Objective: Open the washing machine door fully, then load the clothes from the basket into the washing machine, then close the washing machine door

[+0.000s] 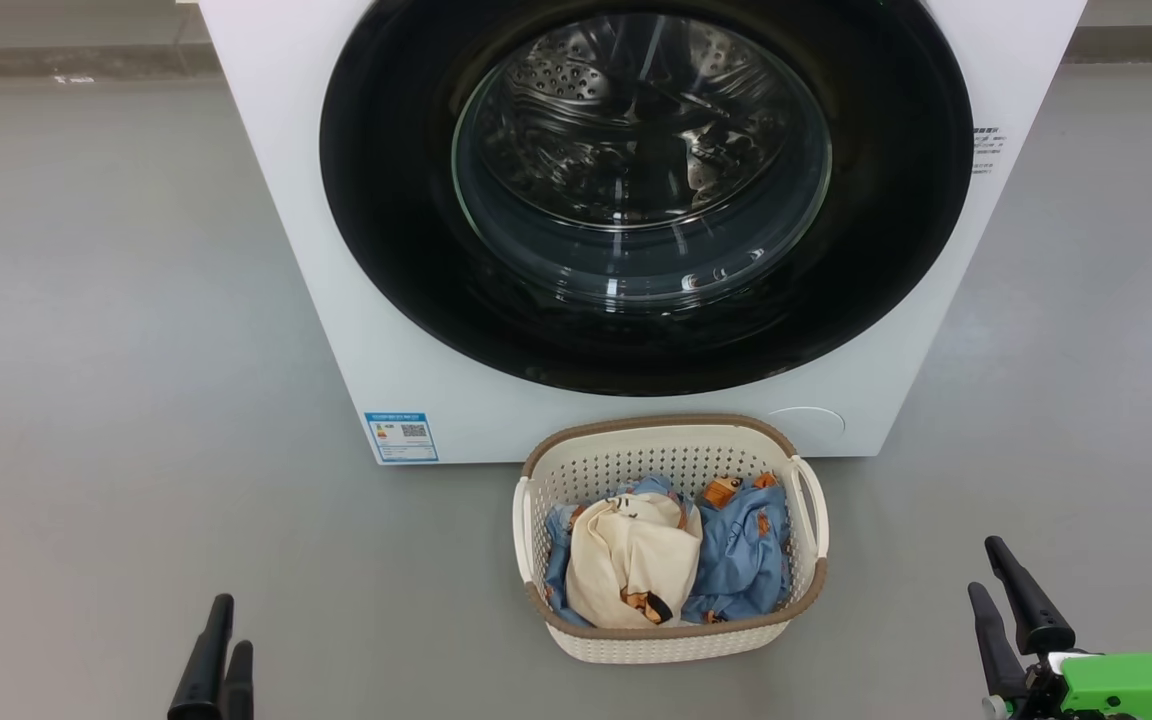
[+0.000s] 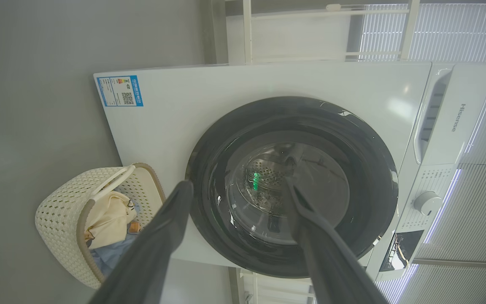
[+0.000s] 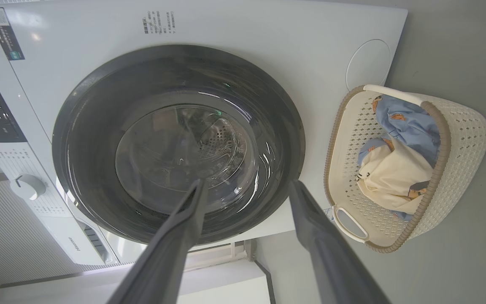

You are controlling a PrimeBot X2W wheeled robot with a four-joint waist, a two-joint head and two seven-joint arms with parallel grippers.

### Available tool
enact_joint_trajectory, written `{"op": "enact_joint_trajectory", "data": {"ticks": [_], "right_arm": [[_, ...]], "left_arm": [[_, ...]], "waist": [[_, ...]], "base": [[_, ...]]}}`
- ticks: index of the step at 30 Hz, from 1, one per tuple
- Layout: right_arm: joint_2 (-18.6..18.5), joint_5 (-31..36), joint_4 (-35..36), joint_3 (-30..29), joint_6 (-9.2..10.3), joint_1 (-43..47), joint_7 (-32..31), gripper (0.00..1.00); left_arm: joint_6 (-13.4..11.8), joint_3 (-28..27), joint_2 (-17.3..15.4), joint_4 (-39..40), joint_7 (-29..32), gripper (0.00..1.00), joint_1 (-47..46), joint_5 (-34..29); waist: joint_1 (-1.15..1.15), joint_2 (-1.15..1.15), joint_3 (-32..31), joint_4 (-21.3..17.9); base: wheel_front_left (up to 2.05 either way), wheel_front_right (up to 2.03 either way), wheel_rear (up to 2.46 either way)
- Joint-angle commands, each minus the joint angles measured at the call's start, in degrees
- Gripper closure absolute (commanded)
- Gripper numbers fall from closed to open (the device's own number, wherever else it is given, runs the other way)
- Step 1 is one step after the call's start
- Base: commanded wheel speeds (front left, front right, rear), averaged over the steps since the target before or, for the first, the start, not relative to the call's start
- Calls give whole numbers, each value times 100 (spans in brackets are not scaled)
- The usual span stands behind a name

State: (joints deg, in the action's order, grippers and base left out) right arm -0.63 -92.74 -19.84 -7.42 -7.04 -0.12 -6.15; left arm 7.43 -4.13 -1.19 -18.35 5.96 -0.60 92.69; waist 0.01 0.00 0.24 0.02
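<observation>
Crumpled cream and blue clothes [image 1: 636,555] are lying in the perforated cream plastic basket [image 1: 671,640] before the shut, glossy black-rimmed washing machine door [image 1: 646,190]. The left gripper [image 1: 232,622] and right gripper [image 1: 984,565] are gaping, empty.

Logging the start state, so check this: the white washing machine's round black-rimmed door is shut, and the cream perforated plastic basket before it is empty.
Not empty: in the head view the cream perforated plastic basket holds a cream fabric garment and light blue printed garments. The round black-rimmed door is indeed shut.
</observation>
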Motion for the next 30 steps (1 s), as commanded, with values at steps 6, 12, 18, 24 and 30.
{"op": "enact_joint_trajectory", "data": {"ticks": [6,12,18,24,30], "right_arm": [[-78,15,178,65,-11,-169,108,0],[-138,194,194,151,-13,-232,219,0],[-196,522,213,236,-15,-316,326,0],[-240,936,292,311,-16,-388,427,0],[-318,1494,317,462,-18,-458,546,0]], "left_arm": [[0,-16,-85,214,-77,0,-119,-57],[1,29,-159,303,-204,0,-124,-219],[1,76,-251,353,-324,0,-147,-515],[1,110,-298,401,-425,0,-173,-936],[1,128,-330,463,-543,0,-197,-1461]], "waist": [[11,0,-17,6],[0,0,0,9],[0,0,10,15],[-1,0,17,26],[-1,0,14,48]], "base": [[0,0,0],[0,0,0],[0,0,0],[0,0,0],[0,0,0]]}}
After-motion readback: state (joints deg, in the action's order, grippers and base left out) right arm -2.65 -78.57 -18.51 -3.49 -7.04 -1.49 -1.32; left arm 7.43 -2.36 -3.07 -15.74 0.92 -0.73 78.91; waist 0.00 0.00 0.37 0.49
